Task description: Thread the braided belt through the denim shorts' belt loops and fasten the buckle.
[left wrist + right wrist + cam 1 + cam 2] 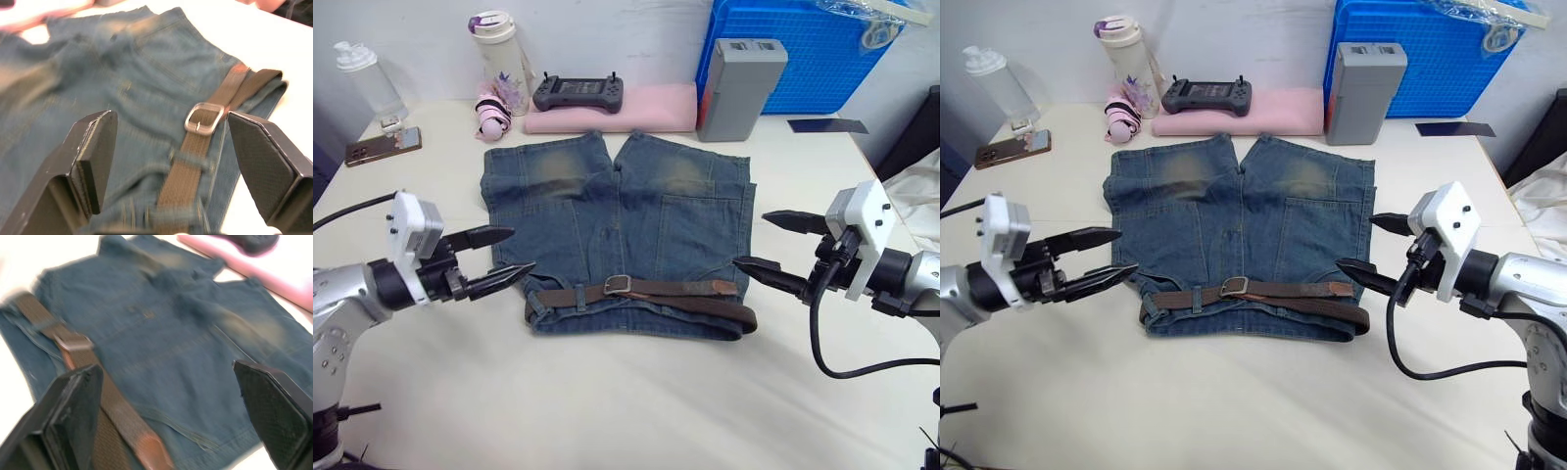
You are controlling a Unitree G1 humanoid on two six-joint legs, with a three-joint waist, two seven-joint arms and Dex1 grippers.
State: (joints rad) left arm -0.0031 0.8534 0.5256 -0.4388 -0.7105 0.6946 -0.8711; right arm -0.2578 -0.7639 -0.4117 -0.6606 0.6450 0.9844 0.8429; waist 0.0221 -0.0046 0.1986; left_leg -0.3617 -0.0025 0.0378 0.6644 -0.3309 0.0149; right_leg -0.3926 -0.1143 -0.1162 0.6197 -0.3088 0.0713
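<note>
The denim shorts (617, 211) lie flat on the white table, waistband toward me. The braided belt (680, 290) runs along the waistband under belt loops (580, 294), and its tan tip (722, 288) lies past the silver buckle (618, 285). The strap passes through the buckle (204, 118). My left gripper (504, 257) hovers open just off the waistband's left end. At the right end my right gripper (771, 247) is open too, holding nothing. The belt (73, 352) also shows in the right wrist view.
Behind the shorts lie a pink folded cloth (636, 110) with a black controller (579, 93) on it, a grey box (740, 88) and a blue crate (803, 54). At the back left stand two bottles (501, 61) and a phone (382, 147).
</note>
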